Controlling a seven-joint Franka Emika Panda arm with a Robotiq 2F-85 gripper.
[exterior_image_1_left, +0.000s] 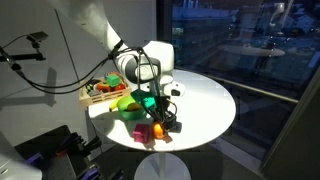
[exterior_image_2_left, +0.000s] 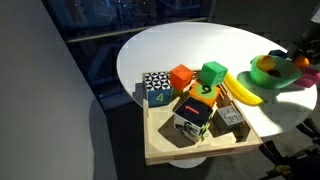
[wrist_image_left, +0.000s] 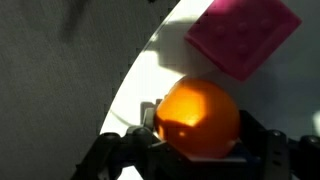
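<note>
1. The claw (wrist_image_left: 199, 122) is straddling an orange (wrist_image_left: 198, 118), one jaw standing on each side; whether it is pinching already or merely flanking, I cannot tell.
2. The orange is sitting on the white desk (wrist_image_left: 170, 55), close to its rounded edge, with a pink block (wrist_image_left: 245, 35) lying apart at the far right.
3. It is looking round, smooth and light, probably a toy, so I am judging it prone to rolling and slipping; taking hold across its widest middle is looking safest.
</note>
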